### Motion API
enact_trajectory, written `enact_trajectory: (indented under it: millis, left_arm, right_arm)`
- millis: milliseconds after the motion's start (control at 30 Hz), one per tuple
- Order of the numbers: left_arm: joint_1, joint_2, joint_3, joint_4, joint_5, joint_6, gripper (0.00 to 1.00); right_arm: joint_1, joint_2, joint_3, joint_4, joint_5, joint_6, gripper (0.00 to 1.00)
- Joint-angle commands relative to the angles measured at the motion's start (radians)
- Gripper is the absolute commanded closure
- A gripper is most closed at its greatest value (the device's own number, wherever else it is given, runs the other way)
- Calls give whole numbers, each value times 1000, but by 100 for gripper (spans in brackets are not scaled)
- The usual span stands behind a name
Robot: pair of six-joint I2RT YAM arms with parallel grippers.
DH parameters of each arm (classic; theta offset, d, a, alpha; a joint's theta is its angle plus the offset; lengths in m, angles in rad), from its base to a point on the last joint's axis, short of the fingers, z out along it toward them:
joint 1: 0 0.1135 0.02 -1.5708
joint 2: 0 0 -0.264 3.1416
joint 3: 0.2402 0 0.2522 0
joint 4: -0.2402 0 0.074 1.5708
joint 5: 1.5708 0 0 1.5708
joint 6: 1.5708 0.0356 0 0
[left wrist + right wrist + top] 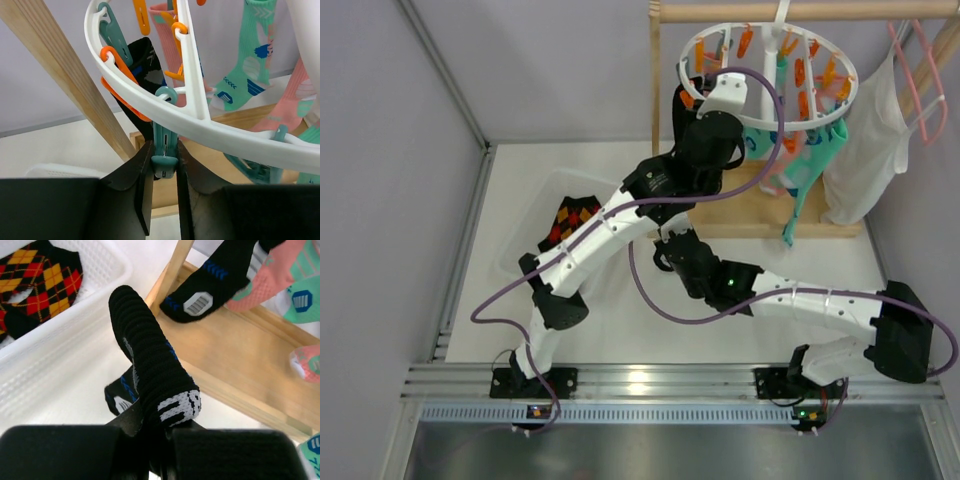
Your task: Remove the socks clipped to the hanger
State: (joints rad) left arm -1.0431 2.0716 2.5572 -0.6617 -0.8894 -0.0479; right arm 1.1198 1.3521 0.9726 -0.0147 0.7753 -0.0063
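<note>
Two grippers engaged. R gripper (155,427), near table centre: clamped on black sock (150,365). This sock is off the hanger, sticking up beside white bin (75,335) w/ argyle socks (45,280). L gripper (164,167), raised farther back: fingers pinching teal clip (164,150) just under hanger (225,127) rim. Clipped on hanger beyond: second black sock (142,62), teal sock (255,45), pink socks (295,102), dangling over wooden base (240,360).
</note>
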Motion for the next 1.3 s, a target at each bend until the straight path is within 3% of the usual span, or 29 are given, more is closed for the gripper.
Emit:
enact_trajectory:
  millis: [0,167,333,500,667,833,1133,1167,1200,1267]
  left_arm:
    - [0,-36,-28,25,-11,-23,78]
    - [0,-134,-118,25,14,-78,31]
    - [-5,-316,-285,24,-17,-138,2]
    - [-6,-514,-509,20,-129,-187,1]
    - [-5,-727,-704,19,-328,-195,1]
    - [-5,-844,-799,19,-451,-167,1]
    - [-5,-1018,-896,17,-560,-93,2]
    - [-5,-1036,-908,17,-557,-95,2]
    - [-5,-1062,-919,14,-553,-96,1]
    - [-5,-1087,-942,14,-508,-96,1]
  right_arm:
    - [21,-103,-44,59,-51,42,100]
    - [17,-188,-68,82,-198,61,100]
    - [-6,-225,-57,78,-310,107,100]
    - [-29,-209,-2,97,-439,132,100]
    - [-48,-85,136,114,-567,138,100]
    - [-55,83,273,153,-649,154,100]
    - [-74,473,716,52,-758,196,99]
    - [-75,502,792,30,-757,201,96]
    - [-78,546,823,-19,-746,215,75]
    - [-81,562,842,-27,-728,221,54]
